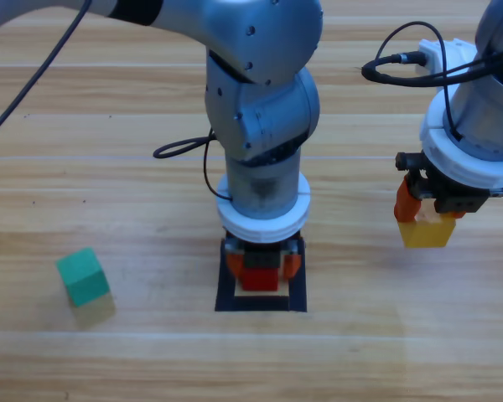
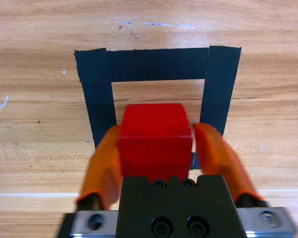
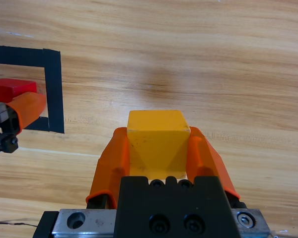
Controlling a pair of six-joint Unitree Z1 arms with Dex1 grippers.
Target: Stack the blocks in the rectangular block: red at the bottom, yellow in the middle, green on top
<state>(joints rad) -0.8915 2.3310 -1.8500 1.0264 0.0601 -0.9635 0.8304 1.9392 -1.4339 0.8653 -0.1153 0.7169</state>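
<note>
Left gripper (image 2: pixel 156 148): I clamp the red cube (image 2: pixel 155 133) between both orange jaws, over the tape square (image 2: pixel 159 64) at the table's middle.
Right gripper (image 3: pixel 156 148): I grip the yellow cube (image 3: pixel 158 141), held off to the right of the square, well apart from it.
Green cube (image 1: pixel 83 277): it sits alone on the wood at the left, untouched, with a pale reflection under it.
Risk, red: from the left wrist view the cube seems to lie toward the near edge of the outline (I cannot tell whether it touches the wood yet). If I let go here it may land on the tape rather than inside.
Risk, stacking: the cubes look smooth and hard-edged. A red base set askew would leave yellow little flat face to sit on, and a slip could topple it.
Risk, arms: my left arm fills the space above the square, so bringing yellow in too soon could knock wrists together.
Surfaces: glossy planked table (image 1: pixel 109 167); matte black tape with slightly ragged corners; plain, sharp-cornered blocks.
</note>
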